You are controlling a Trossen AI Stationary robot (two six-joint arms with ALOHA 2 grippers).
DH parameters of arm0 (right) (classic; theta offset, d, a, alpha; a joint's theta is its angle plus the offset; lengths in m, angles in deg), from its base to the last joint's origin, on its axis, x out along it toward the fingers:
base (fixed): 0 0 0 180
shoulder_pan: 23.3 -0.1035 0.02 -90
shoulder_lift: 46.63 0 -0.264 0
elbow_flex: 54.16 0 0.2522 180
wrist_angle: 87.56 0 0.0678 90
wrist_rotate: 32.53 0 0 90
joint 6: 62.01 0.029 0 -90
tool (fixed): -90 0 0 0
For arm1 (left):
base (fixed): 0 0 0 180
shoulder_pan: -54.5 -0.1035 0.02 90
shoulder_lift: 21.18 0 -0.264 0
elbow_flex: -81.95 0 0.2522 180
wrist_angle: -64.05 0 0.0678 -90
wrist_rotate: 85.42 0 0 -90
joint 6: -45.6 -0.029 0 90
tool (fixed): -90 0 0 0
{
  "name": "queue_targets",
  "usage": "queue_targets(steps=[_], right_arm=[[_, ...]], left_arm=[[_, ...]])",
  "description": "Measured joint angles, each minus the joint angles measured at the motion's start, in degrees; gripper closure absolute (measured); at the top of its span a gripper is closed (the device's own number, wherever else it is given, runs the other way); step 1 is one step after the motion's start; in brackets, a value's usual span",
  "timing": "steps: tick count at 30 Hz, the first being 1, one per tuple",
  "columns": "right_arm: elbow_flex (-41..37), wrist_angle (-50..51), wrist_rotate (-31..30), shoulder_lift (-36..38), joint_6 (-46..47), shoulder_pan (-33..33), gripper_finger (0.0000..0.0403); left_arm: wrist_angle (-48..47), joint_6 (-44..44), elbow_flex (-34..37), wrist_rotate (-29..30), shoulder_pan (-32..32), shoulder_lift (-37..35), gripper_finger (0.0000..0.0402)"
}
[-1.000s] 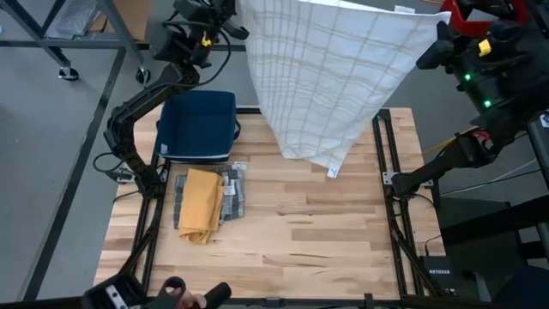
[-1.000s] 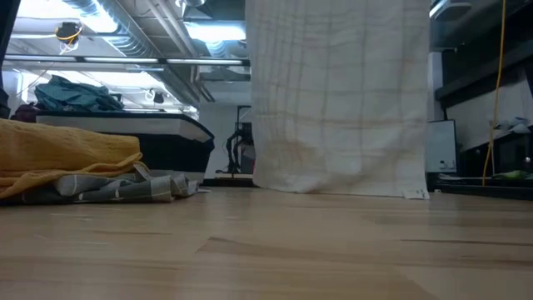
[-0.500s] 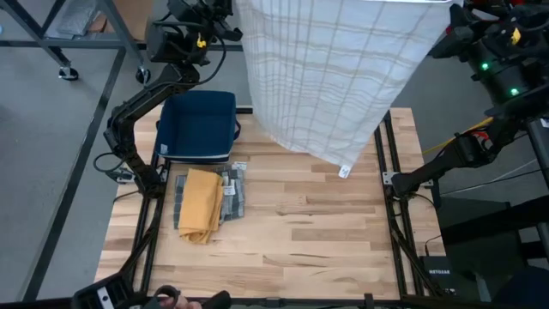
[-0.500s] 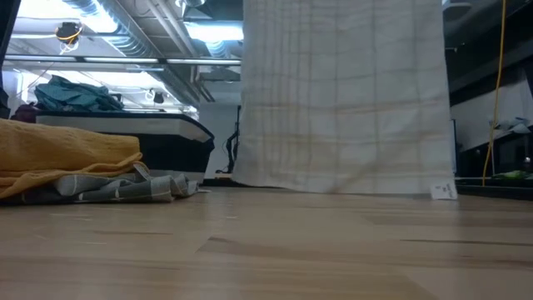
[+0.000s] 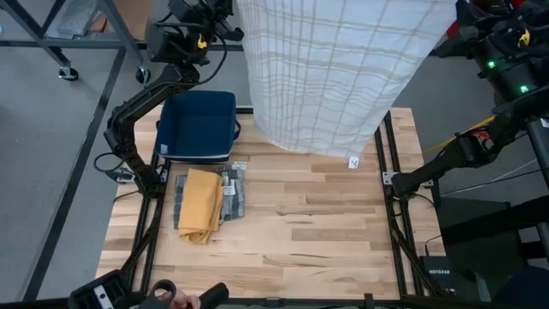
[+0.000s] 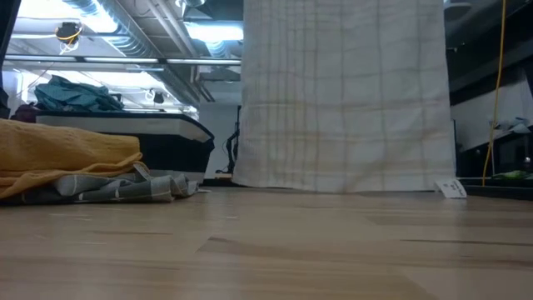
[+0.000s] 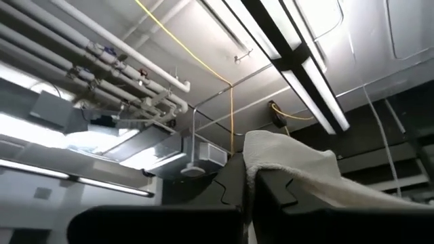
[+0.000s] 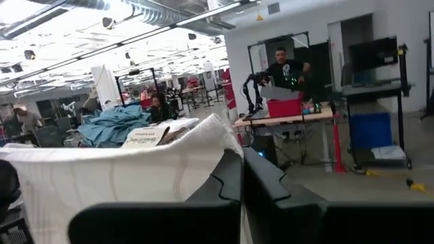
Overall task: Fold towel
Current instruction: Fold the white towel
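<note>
Towel [image 5: 330,73], white with a faint check, hangs spread out above the far half of the worktop [image 5: 300,240] in the high view, stretched between the two raised arms; a small tag [image 5: 352,162] shows at its lower corner, its writing too small to read. Off to the left lie a dark blue open bin [image 5: 199,125], a yellow cloth [image 5: 201,204] and a grey checked cloth [image 5: 233,192].

From the low view, the towel's hem hangs just above the wood, the tag [image 6: 452,188] at its right corner.

At the left wrist, the left gripper [image 7: 249,193] is closed on a towel corner [image 7: 285,159].

At the right wrist, the right gripper [image 8: 242,177] likewise pinches the towel's edge [image 8: 135,169]; people stand in the room beyond.
</note>
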Motion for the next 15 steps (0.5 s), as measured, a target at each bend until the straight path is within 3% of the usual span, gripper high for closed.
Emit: queue_targets(steps=[9,15], right_arm=[[0.0,-2.8,1.4,0.0,-0.4,0.0,0.0398],[-0.5,4.6,-1.2,-0.2,-1.2,-0.1,0.0398]], left_arm=[[-0.3,2.2,0.0,-0.4,-1.7,0.0,0.0401],[0.5,10.9,0.0,-9.2,-1.6,-0.3,0.0401]])
